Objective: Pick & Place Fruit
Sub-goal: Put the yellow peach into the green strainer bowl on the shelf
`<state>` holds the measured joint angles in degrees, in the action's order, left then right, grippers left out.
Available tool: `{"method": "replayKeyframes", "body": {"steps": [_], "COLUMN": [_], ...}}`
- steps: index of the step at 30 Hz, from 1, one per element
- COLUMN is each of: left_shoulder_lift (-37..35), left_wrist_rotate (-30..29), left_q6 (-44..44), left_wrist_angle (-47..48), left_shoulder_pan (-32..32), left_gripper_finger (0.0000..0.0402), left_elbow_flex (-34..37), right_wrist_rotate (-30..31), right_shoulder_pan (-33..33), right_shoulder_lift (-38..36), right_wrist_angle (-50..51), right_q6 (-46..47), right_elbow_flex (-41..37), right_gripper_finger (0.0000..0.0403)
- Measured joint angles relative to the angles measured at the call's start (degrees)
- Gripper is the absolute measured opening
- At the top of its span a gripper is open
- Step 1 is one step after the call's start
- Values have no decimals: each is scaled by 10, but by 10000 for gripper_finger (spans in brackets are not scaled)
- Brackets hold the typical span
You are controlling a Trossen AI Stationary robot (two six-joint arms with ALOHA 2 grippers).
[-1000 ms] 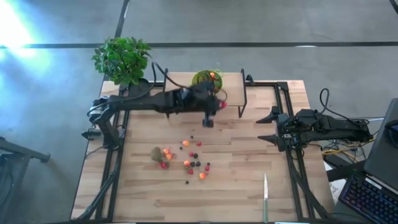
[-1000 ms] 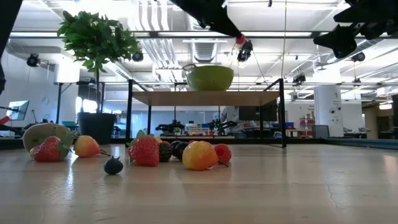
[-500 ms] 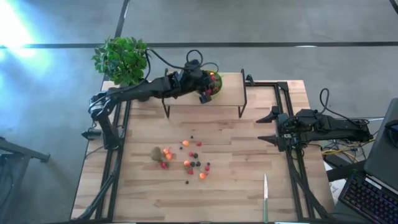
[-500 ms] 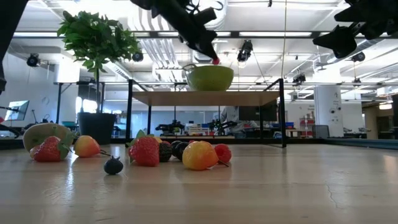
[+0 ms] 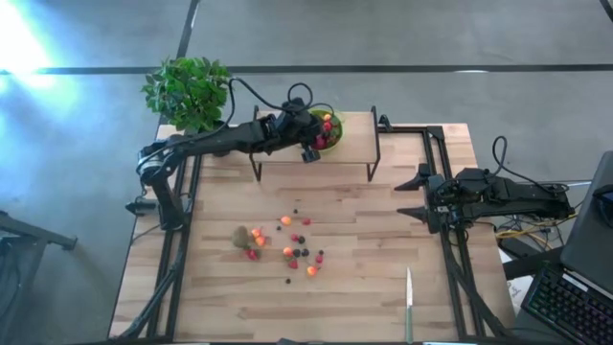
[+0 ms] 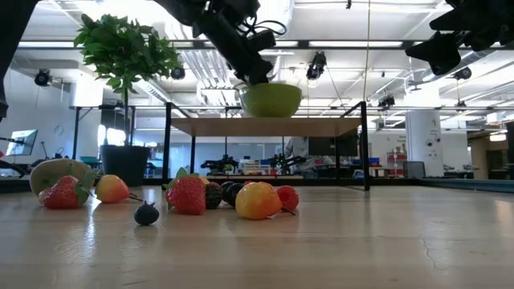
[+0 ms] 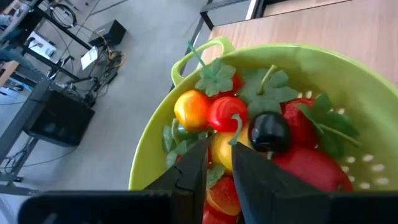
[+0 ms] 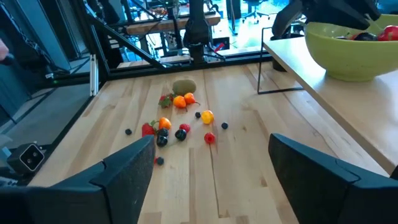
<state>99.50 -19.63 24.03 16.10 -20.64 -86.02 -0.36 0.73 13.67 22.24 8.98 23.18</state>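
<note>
The lime-green bowl (image 5: 332, 144) stands on a raised wooden shelf (image 5: 354, 144) at the table's far edge and holds several toy fruits (image 7: 227, 112). My left gripper (image 5: 319, 136) reaches into the bowl from above (image 6: 259, 80), its fingers nearly together around a small red fruit (image 7: 222, 196). More small fruits (image 5: 292, 247) and the brown kiwi (image 5: 241, 235) lie on the table's middle. My right gripper (image 5: 412, 196) waits open at the table's right edge. My left gripper pinches a small red-orange fruit (image 7: 222, 196) in the narrow gap between its two fingers (image 7: 194, 174). It comes from above, slanting down into the bowl. The fruit is off the table, just over the fruits lying in the bowl; whether it touches them I cannot tell.
A potted plant (image 5: 189, 91) stands at the far left corner beside the shelf. A slim knife (image 5: 409, 302) lies near the table's near right edge. The shelf's dark legs (image 5: 372, 163) stand behind the fruit cluster. Bare wood lies between the cluster and the right gripper.
My left gripper has carried the small red fruit from above the shelf's front edge beside the bowl toward the far edge, then down into the bowl. The fruits on the table have stayed where they were.
</note>
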Motion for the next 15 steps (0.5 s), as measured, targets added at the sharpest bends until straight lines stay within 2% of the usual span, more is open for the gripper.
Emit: {"method": "replayKeyframes", "body": {"steps": [7, 11, 15], "left_shoulder_lift": [-6, -21, -40], "left_wrist_rotate": [-18, -35, -39], "left_q6": [20, 23, 14], "left_wrist_angle": [4, 5, 47], "left_shoulder_pan": [6, 19, 42], "left_gripper_finger": [90, 121, 156], "left_elbow_flex": [-11, -30, -49], "right_wrist_rotate": [0, 0, 0], "right_shoulder_pan": [0, 0, 0], "right_shoulder_lift": [0, 0, 0], "right_wrist_angle": [0, 0, 0], "right_q6": [0, 0, 0], "right_elbow_flex": [0, 0, 0], "right_gripper_finger": [285, 274, 262]}}
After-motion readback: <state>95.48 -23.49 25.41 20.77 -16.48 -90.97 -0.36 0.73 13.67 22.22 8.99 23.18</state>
